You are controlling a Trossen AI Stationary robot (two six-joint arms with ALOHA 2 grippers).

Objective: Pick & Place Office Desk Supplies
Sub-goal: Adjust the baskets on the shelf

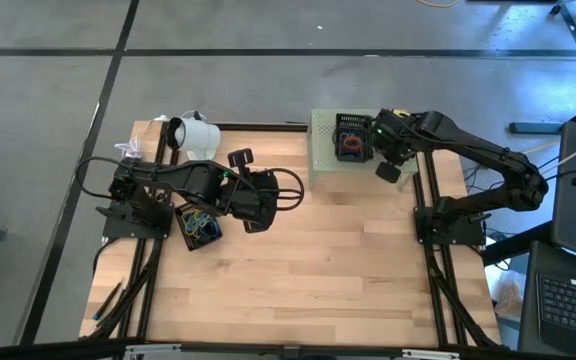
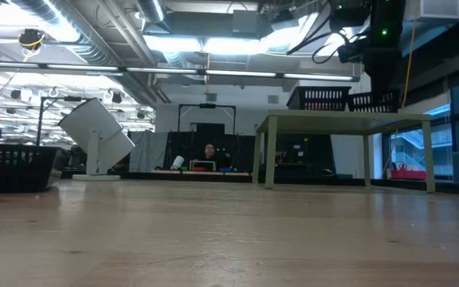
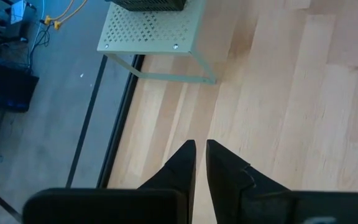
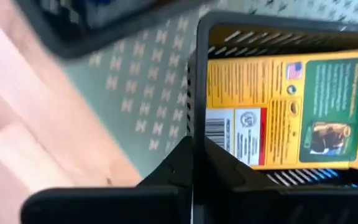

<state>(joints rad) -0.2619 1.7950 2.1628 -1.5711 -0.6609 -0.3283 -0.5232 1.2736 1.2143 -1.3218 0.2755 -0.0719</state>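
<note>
- Right end effector: fingers pinched together on the wall of a black mesh basket, atop the pale green stand at the desk's far right corner.
- Inside that basket: a yellow printed packet, lying flat just beyond the fingertips; coloured rubber bands in the other basket beside it.
- Left end effector: clenched on nothing, hovering over bare desk near the middle.
- Under the left arm: another black tray with blue and yellow items.
- Step in hand, likely: gripping or shifting the basket on the stand.
- Next move: probably a careful lift or pull, keeping the basket level to avoid spilling contents.
</note>
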